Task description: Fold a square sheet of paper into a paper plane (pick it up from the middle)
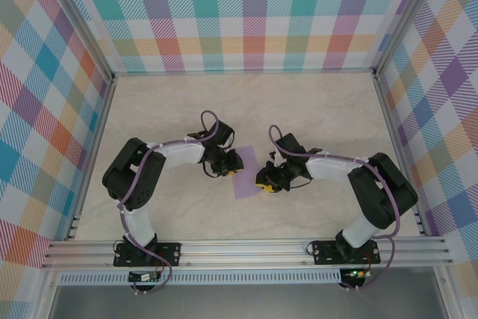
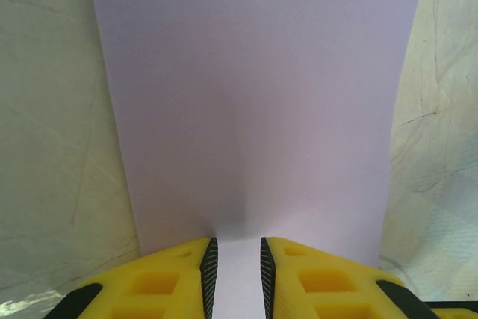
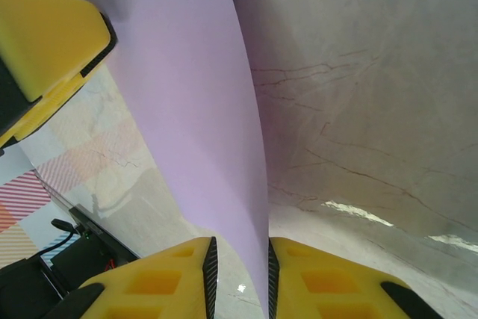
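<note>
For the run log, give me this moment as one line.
paper: partly off table | left fingers: over its face, not gripping yet | right fingers: around its edge, not gripping yet

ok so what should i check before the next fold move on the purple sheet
1. Sheet runs between the fingers of the left tool: no, it lies beneath them.
2. Sheet runs between the fingers of the right tool: ok.
3. Both tools actually clamped on it: not yet, jaws stand slightly apart.
4. Tools on opposite edges, apart from each other: ok, top view.
5. Sheet smooth, no crumples: ok in the left wrist view.
6. Sheet lifted off the table: cannot tell.
</note>
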### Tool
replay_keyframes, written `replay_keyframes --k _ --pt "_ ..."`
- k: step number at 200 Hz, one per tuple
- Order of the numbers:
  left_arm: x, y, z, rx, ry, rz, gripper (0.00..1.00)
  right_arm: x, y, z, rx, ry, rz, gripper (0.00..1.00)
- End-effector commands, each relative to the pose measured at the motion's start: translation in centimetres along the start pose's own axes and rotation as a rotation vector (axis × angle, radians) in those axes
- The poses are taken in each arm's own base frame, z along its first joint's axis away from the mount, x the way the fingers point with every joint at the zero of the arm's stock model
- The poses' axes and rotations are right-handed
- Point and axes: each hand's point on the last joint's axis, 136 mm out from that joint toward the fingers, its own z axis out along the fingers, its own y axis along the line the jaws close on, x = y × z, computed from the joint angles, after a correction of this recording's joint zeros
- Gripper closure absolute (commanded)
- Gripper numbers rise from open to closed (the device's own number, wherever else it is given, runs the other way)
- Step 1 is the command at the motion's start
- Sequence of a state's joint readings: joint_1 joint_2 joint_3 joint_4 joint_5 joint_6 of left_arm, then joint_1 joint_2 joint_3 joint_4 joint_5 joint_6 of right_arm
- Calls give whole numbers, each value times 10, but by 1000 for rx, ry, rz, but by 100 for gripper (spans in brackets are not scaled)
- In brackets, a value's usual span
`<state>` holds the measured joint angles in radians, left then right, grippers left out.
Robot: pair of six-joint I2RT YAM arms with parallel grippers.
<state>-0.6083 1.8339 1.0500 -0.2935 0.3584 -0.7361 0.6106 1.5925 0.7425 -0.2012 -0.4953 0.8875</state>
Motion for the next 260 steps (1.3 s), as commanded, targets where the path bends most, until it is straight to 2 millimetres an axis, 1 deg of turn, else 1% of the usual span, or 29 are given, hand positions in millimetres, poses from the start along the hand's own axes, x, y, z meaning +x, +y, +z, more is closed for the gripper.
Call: replay_keyframes --k 1,13,26,39,42,53,64,86,105,161,192,206,224,260 --pt "7 8 5 -41 31 7 75 5 -5 4 2 16 29 76" --pt "6 7 5 -37 30 9 75 6 -6 4 1 14 35 78" --pt "6 3 4 -21 29 16 75 6 -5 3 -3 12 35 84" --pt "4 -8 -1 27 17 32 74 6 -6 3 3 12 39 89" --pt "0 -14 -2 58 -1 46 74 6 -5 3 2 13 38 90" --pt "-3 -30 -11 126 -29 73 73 6 -4 2 3 13 40 93" --pt "-7 -41 -21 166 -57 97 72 5 -3 1 6 11 47 95" --pt "-14 -49 -36 187 -124 128 72 5 -2 -1 22 12 48 97" --pt "-20 -45 -37 169 -161 125 72 5 -4 -3 40 10 51 99" --pt "-36 -22 -19 48 -169 109 78 7 -9 -4 64 16 67 100" --pt "-31 -12 -5 27 -126 92 82 5 -3 -3 55 21 63 100" --pt "-29 -6 -2 8 -122 84 83 3 2 -3 40 20 53 100" --pt "-28 0 -2 -9 -129 78 83 1 9 -4 23 17 37 99" --pt "-26 6 -2 -28 -126 79 83 -4 14 -1 18 20 25 99"
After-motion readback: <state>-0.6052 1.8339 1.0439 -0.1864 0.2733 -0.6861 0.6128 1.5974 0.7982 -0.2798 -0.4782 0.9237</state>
